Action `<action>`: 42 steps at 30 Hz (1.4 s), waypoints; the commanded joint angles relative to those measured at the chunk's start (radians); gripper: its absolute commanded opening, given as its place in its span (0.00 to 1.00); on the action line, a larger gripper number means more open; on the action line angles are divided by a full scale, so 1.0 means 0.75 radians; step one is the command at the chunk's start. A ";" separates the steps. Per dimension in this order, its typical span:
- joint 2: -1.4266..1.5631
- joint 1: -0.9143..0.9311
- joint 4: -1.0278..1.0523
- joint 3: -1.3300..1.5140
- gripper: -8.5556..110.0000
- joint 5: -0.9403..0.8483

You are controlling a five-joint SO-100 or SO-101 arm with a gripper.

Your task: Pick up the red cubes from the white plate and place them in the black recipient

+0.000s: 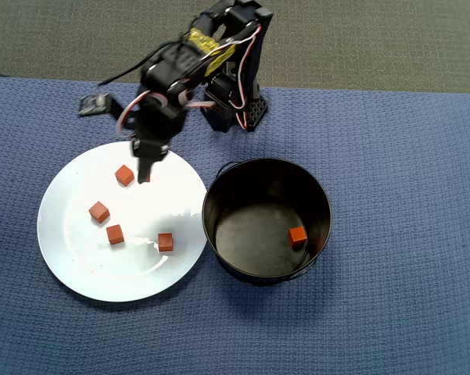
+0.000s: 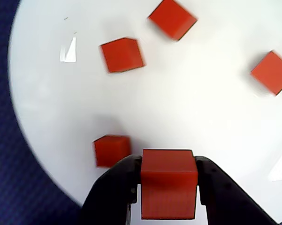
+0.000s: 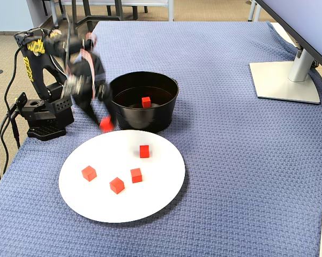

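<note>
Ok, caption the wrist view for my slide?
Gripper shut on one red cube above the white plate, four more cubes left on it.

I see a table under a blue woven cloth (image 3: 230, 160). On it rest the white plate (image 3: 161, 184), the black recipient (image 3: 144, 115) just beside it, the arm's black base (image 3: 45, 120), and a monitor stand (image 3: 284, 80) well apart.

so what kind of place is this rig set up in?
Probably an office or lab desk. The arm sits on a blue woven cloth, a monitor stand is at the right in the fixed view, and carpet with chair legs lies beyond the table.
</note>
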 commanded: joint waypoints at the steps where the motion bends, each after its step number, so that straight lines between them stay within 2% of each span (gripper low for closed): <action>1: 0.151 -0.262 0.131 -0.198 0.07 0.182; 6: 0.092 -0.603 0.344 -0.393 0.07 0.380; 9: 0.031 -0.785 0.399 -0.385 0.07 0.477; 12: 0.020 -0.949 0.456 -0.258 0.34 0.337; 13: 0.033 -0.953 0.454 -0.233 0.36 0.307; 18: 0.020 -0.657 0.419 -0.303 0.39 0.072; 22: 0.045 -0.297 0.217 -0.219 0.31 -0.065; 24: 0.022 -0.106 0.043 -0.162 0.24 0.035; 27: -0.035 0.092 -0.106 -0.018 0.24 0.088; 30: -0.129 0.233 -0.143 0.033 0.22 0.254; 35: -0.260 0.305 -0.086 -0.010 0.20 0.503; 37: -0.297 0.323 -0.004 -0.051 0.23 0.597; 42: -0.454 0.364 0.078 -0.131 0.24 0.708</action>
